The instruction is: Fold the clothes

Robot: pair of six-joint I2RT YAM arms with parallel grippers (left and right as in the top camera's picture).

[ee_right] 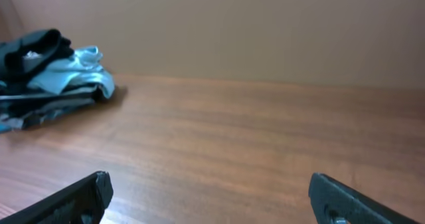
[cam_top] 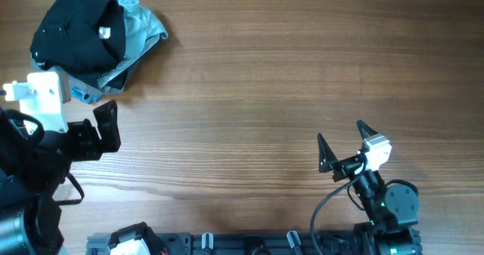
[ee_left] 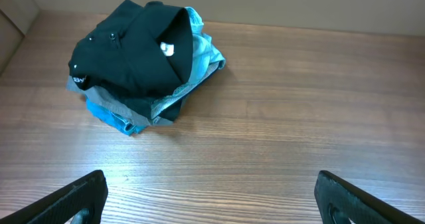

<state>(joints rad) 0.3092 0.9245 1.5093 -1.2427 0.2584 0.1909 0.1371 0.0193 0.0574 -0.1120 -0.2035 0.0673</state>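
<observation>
In the wrist views, we see a wood-grain table (cam_top: 265,96) backed by a beige wall (ee_right: 265,31). Both arms sit at its near edge, left gripper (cam_top: 112,126) and right gripper (cam_top: 340,132) spread wide, holding nothing. The black shirt (cam_top: 76,24) lies crumpled atop a pale blue garment (cam_top: 140,24) at the far-left corner, near the left gripper and well apart from the right.

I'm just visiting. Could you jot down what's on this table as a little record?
On top: black shirt, bunched, not folded
Underneath: pale blue garment, grey and blue garments
Where: far left corner of the wooden table
Left gripper: open, empty, near the shirt
Right gripper: open, empty, far from it
</observation>
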